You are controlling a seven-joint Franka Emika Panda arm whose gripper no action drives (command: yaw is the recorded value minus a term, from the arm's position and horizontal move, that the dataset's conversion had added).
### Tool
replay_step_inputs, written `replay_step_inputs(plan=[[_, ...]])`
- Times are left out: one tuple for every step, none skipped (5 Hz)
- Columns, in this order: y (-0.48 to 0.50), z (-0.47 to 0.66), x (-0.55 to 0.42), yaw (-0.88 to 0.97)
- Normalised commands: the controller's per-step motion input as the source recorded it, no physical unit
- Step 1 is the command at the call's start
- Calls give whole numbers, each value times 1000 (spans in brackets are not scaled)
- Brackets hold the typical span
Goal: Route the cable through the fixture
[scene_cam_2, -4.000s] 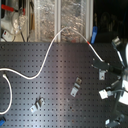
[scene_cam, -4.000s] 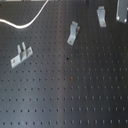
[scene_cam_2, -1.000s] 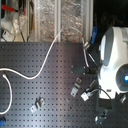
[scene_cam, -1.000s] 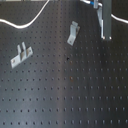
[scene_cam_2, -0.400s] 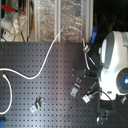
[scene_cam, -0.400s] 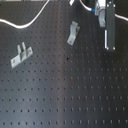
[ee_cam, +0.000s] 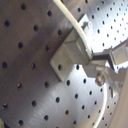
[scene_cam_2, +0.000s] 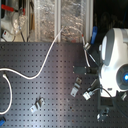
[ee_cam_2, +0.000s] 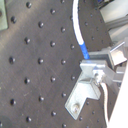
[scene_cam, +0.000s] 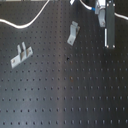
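The cable [scene_cam: 25, 25] is a thin white cord curving across the far left of the black pegboard in the first exterior view. In the second exterior view, the cable [scene_cam_2: 49, 54] sweeps from the board's left up toward the arm [scene_cam_2: 114, 60]. Three metal brackets stand on the board, one [scene_cam: 73, 33] near the middle, one [scene_cam: 21, 55] to its left and one by my gripper. My gripper [scene_cam: 110, 44] hangs at the first exterior view's upper right, fingers together. In both wrist views the cable [ee_cam: 75, 22] [ee_cam_2: 82, 47] runs into the jaws beside a metal bracket [ee_cam_2: 85, 87].
The pegboard [scene_cam: 65, 95] fills the first exterior view. In the second exterior view, small brackets [scene_cam_2: 76, 89] [scene_cam_2: 36, 105] sit on the board's near part and shelving with clutter [scene_cam_2: 15, 20] stands behind it.
The gripper has dropped lower in the first exterior view. In the second exterior view the arm has swung in from the right edge, and the cable's far end has followed it.
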Motion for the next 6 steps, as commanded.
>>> replay_step_inputs(plan=[[82, 158, -23, 0], [172, 602, -62, -6], [213, 626, -62, 0], [189, 789, -23, 0], [156, 915, 10, 0], [14, 895, 183, 151]])
